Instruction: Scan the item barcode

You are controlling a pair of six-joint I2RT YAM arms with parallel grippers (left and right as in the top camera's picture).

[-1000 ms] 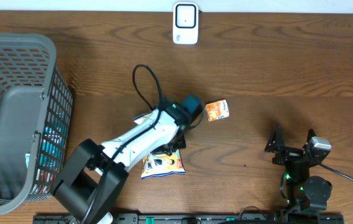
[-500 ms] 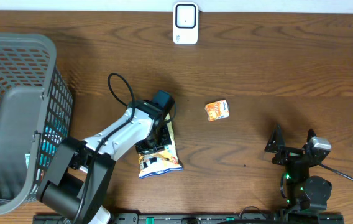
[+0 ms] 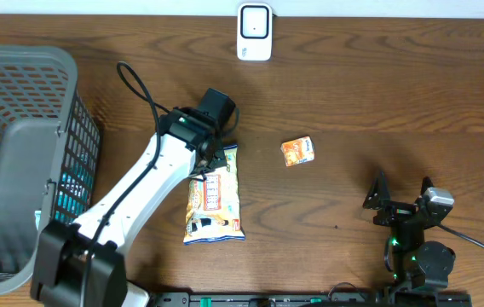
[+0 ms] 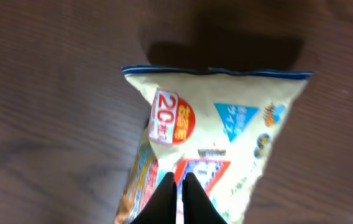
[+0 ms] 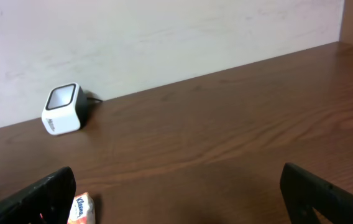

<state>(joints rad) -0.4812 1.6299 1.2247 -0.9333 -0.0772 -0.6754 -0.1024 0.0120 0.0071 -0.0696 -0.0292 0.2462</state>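
Left tool (image 3: 214, 156) clamps shut on the snack bag (image 3: 214, 203), centre frame; next, its barcode must face the scanner (image 3: 254, 31), top centre. Right tool (image 3: 401, 196) gapes empty.

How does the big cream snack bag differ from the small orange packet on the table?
The cream plastic snack bag is much larger than the small orange packet. The bag is long and narrow; the packet is nearly square. The shut left gripper pinches the bag at one end; nothing touches the packet. Both are printed packs over the brown wooden table.
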